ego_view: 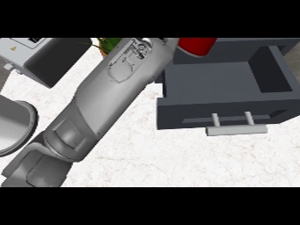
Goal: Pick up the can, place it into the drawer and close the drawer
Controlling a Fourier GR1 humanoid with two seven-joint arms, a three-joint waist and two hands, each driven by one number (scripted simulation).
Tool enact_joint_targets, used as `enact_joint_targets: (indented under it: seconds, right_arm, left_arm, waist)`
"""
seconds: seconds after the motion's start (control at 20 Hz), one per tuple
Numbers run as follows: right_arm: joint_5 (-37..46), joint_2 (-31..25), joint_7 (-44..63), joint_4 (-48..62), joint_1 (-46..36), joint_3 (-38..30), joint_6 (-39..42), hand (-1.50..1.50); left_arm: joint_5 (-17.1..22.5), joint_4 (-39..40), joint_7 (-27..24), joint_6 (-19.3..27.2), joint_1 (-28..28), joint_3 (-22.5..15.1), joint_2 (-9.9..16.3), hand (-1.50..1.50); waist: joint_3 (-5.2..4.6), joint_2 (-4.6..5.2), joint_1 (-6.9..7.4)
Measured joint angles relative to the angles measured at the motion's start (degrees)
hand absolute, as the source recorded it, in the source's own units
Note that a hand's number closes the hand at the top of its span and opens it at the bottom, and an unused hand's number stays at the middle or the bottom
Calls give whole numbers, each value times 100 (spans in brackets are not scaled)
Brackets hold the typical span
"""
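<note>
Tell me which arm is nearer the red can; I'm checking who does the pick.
Left. Its forearm ends just left of the can at the view's top edge; its hand is out of sight. The right arm does not show.

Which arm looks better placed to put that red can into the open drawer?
The left. Its forearm reaches from the lower left up to the red can at the open drawer's far edge. No right arm shows. The left hand is out of view, so a grasp cannot be confirmed.
</note>
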Motion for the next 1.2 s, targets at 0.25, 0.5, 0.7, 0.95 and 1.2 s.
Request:
enact_joint_targets:
  seconds: [0.25, 0.5, 0.7, 0.95, 1.2]
  right_arm:
    - [109, 85, 130, -202, 73, 152, -91, -150]
    - [92, 10, 201, -143, -136, 137, -104, -150]
    - [27, -42, 96, -4, -154, 82, -15, -150]
    - [90, -57, 101, 180, -408, 74, -108, -150]
    - [159, -56, 121, 194, -512, 132, -143, -150]
  left_arm:
    - [306, 582, -216, 11, -338, -156, 0, 150]
    - [697, 997, -398, 109, -474, -520, 0, 150]
    - [964, 1272, -583, 193, -535, -760, 0, 150]
    - [1151, 1543, -935, 341, -502, -1034, 0, 150]
    - [1311, 1736, -1130, 457, -428, -1357, 0, 150]
  waist:
    - [0, 4, -29]
    - [4, 29, -125]
    - [6, 45, -189]
    - [8, 69, -222]
    - [8, 82, -291]
